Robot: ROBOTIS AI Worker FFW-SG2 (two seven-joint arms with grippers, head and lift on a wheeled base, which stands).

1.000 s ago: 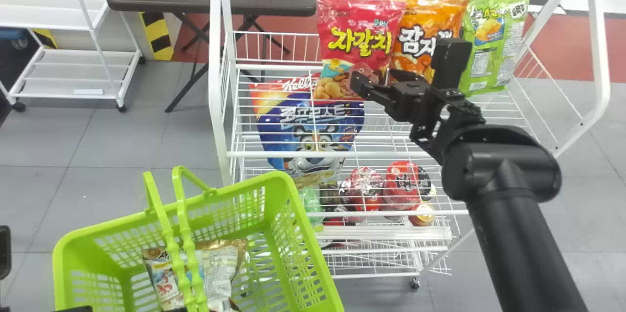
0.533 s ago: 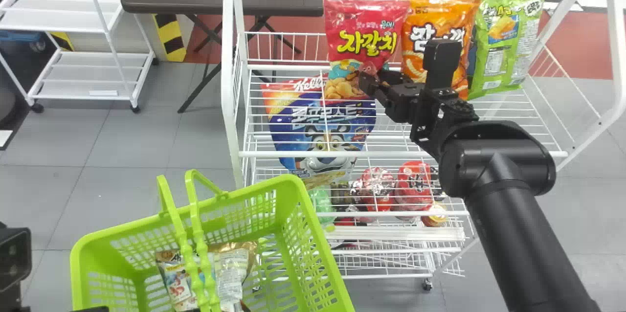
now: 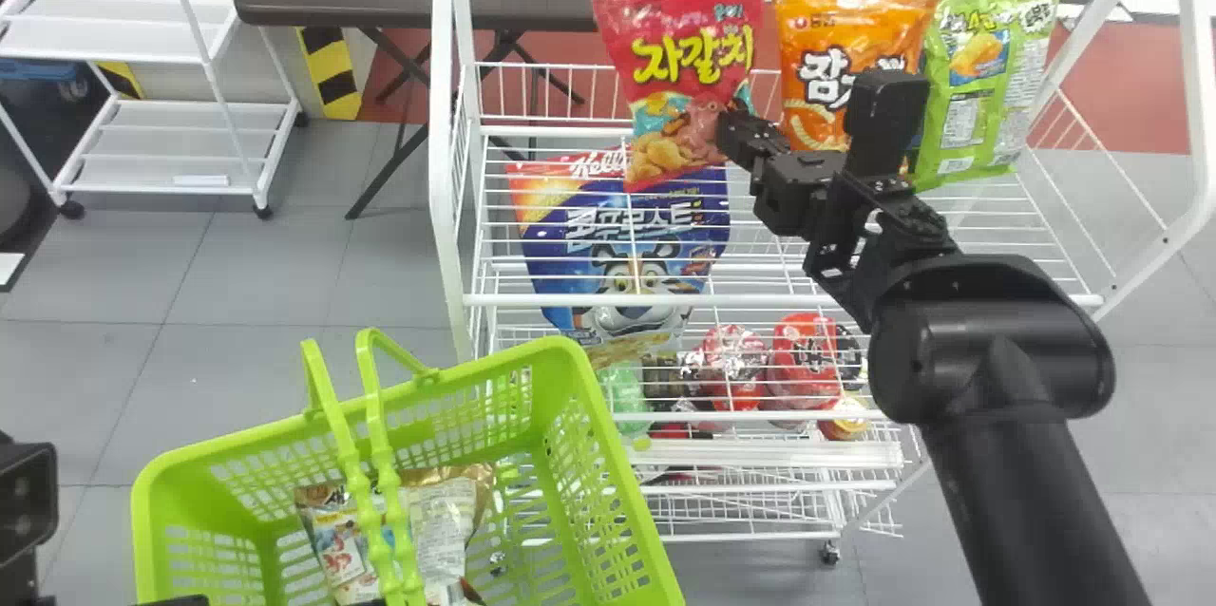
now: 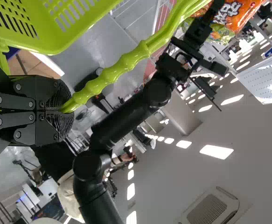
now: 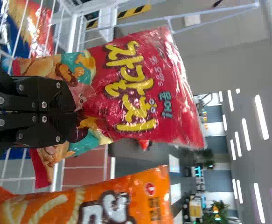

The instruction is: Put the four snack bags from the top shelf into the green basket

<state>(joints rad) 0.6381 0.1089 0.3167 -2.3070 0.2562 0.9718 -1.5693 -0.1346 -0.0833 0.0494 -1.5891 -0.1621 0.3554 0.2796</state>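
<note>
Δ vs 0.5 s ago: red bag [image 3: 689, 36] has risen and tipped in head view. Then it stood about upright, overlapping the edge of orange bag [image 3: 817, 22]; now its top sits higher, w/ a gap opened lower down between the two. R fingers [image 5: 75, 112] shut, pinching red bag by its lower part, nothing else in grip. Read: pick has taken, bag prob. just off top shelf [image 3: 788, 299] (btm. clearance can't be confirmed).

L fingers [image 4: 63, 109] closed round handle [image 4: 112, 73] of basket [image 3: 556, 348]; basket is to the robot's left of the rack, nearer the robot. Packets [image 3: 437, 520] lie in it already.

Status: orange bag + green bag [image 3: 993, 65] upright on top shelf, side by side. Whether a 4th is tucked behind them: can't tell. Task still early, est. first of the visible three in hand.

Next: lift red bag clear of rack frame, swing L and down, release inside basket, past the raised handle. Risks: low grip on a floppy bag, so top may flop or snag handle; slip poss. if swung fast.
</note>
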